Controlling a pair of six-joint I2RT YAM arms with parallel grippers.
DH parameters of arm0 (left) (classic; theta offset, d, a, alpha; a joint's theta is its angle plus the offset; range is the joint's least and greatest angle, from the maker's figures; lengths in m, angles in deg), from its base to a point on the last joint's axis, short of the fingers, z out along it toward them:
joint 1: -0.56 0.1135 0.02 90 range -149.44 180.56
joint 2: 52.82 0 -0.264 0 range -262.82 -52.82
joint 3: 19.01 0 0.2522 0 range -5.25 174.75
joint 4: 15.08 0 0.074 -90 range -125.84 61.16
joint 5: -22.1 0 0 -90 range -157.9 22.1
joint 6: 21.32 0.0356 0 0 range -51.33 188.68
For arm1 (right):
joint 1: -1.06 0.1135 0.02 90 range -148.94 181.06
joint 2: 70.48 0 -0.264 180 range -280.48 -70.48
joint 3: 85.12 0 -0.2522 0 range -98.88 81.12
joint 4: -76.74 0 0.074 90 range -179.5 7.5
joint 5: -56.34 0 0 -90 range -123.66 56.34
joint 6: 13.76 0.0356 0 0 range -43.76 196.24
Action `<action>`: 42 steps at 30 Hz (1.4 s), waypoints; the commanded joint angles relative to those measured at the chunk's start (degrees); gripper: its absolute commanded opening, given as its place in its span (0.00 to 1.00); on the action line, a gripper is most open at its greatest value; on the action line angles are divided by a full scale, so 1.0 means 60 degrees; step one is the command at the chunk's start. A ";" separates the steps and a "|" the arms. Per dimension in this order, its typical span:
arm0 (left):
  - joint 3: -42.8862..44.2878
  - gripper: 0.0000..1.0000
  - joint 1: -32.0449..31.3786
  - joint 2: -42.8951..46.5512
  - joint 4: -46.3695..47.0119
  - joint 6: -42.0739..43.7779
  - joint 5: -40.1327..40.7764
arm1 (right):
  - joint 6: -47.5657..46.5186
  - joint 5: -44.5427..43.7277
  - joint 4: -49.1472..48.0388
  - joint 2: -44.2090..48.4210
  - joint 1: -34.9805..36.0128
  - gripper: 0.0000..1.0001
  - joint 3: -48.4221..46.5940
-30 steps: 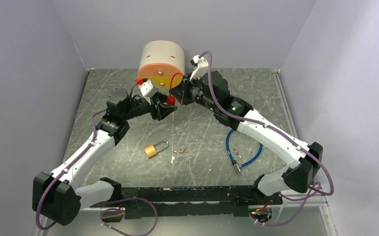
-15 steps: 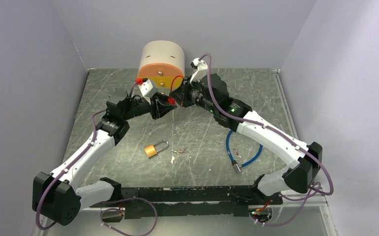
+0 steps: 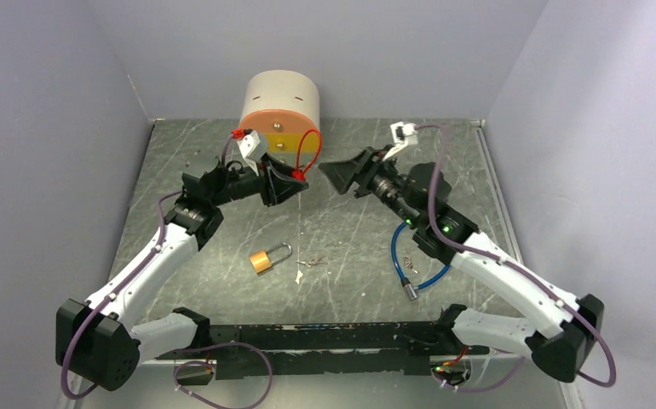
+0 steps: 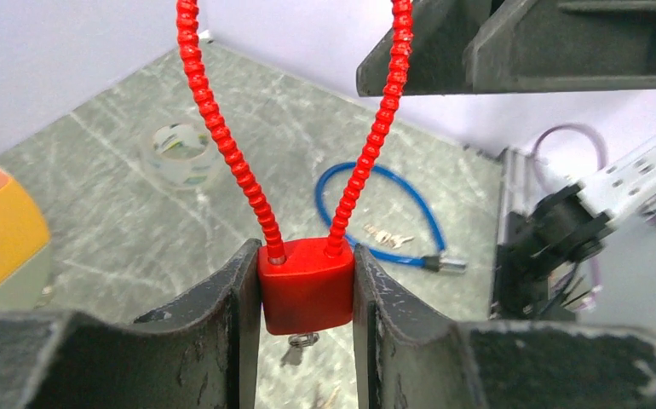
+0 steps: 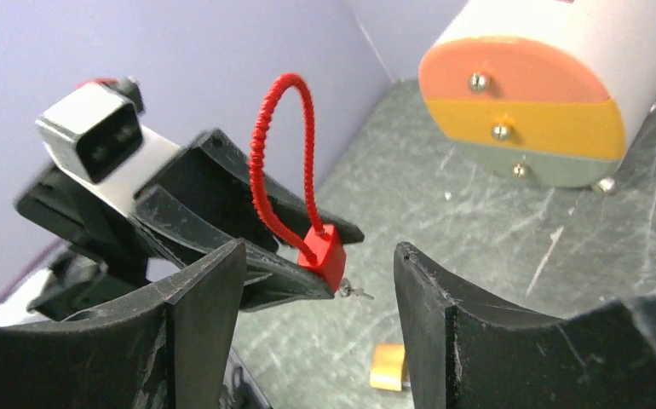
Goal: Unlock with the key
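Note:
My left gripper [image 4: 306, 281] is shut on the body of a red padlock [image 4: 306, 285] and holds it in the air. Both ends of the lock's red cable shackle [image 4: 222, 145] enter the body. A small silver key [image 4: 303, 341] sticks out of the lock's underside. In the top view the lock [image 3: 296, 173] hangs in front of the round drum. My right gripper [image 3: 329, 173] stands open a short way to the right of the lock, touching nothing. In the right wrist view the lock [image 5: 326, 251] and key [image 5: 354, 291] lie beyond the gap between my open fingers [image 5: 205, 298].
A cream drum [image 3: 280, 106] with an orange and yellow face stands at the back. On the table lie a brass padlock [image 3: 263, 260], a blue cable lock [image 3: 418, 268] and loose keys [image 3: 314, 260]. A tape roll [image 4: 180, 153] sits to the right.
My right gripper has opened and drawn back to the right, away from the red padlock. My left gripper has closed on the lock and has shifted a little.

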 commanded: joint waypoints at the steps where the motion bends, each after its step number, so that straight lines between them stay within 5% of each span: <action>1: 0.0535 0.02 -0.0046 0.0029 0.1544 -0.1922 -0.0642 | 0.0913 -0.0596 -0.1886 0.0957 -0.0252 0.67 0.0576; 4: 0.0604 0.03 -0.0039 -0.0050 0.2001 -0.2692 -0.1077 | 0.1108 -0.0565 -0.1964 0.0958 -0.0354 0.67 0.0643; 11: 0.0684 0.02 -0.0043 -0.0361 0.4134 -0.4574 -0.2706 | 0.1467 0.2024 -0.1763 -0.0086 -0.0813 0.42 -0.0511; 20: 0.0699 0.03 -0.0043 -0.0708 0.5299 -0.5586 -0.3052 | 0.1432 0.3970 -0.2765 -0.0500 -0.0819 0.42 -0.0761; 30: 0.0718 0.03 -0.0038 -0.0871 0.6105 -0.6041 -0.3733 | 0.1242 0.4181 -0.1863 -0.1334 -0.0820 0.44 -0.1658; 32: 0.0703 0.03 -0.0044 -0.0864 0.6041 -0.6047 -0.3759 | 0.1237 0.4174 -0.1835 -0.1434 -0.0829 0.39 -0.1733; 37: 0.0747 0.02 -0.0047 -0.0701 0.4522 -0.5283 -0.3139 | 0.0969 0.4151 -0.2054 -0.1244 -0.0819 0.00 -0.1598; 42: 0.0889 0.03 -0.0034 -0.0662 0.2132 -0.4831 -0.2889 | -0.0376 0.2946 -0.1859 -0.0478 -0.0804 0.00 -0.1119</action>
